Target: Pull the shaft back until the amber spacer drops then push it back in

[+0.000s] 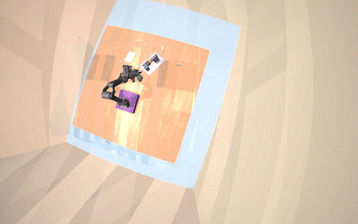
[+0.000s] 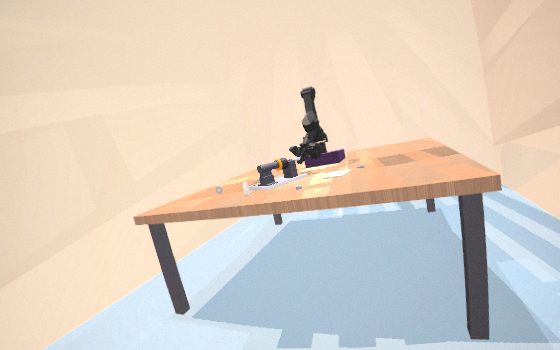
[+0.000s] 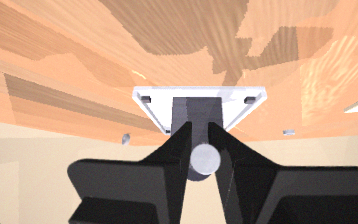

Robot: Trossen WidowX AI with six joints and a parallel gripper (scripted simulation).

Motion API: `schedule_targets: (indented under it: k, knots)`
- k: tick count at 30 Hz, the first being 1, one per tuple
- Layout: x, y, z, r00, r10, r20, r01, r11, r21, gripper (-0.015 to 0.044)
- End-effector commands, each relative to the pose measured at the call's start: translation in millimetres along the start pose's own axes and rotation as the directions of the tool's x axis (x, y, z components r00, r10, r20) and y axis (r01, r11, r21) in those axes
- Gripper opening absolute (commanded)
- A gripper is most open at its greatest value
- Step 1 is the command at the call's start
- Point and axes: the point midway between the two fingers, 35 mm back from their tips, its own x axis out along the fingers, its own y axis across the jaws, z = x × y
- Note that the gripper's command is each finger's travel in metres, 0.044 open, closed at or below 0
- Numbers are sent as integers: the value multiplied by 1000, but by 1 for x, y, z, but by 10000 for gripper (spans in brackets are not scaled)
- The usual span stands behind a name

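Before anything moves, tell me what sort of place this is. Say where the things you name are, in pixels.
Probably a bare robot work area: a wooden table [image 1: 179,128] [image 2: 350,187] bears an arm on a purple base [image 1: 135,108] [image 2: 326,159], and a white plate [image 1: 153,71] [image 2: 287,183] [image 3: 150,91] carries dark blocks.
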Motion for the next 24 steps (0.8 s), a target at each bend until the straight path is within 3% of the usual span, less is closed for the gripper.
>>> schedule_targets:
  k: [1, 24]
  knots:
    - [-1, 0, 1, 1000, 2, -1, -2, 1000, 3, 0]
    - [-2, 0, 2, 1000, 2, -1, -2, 1000, 3, 0]
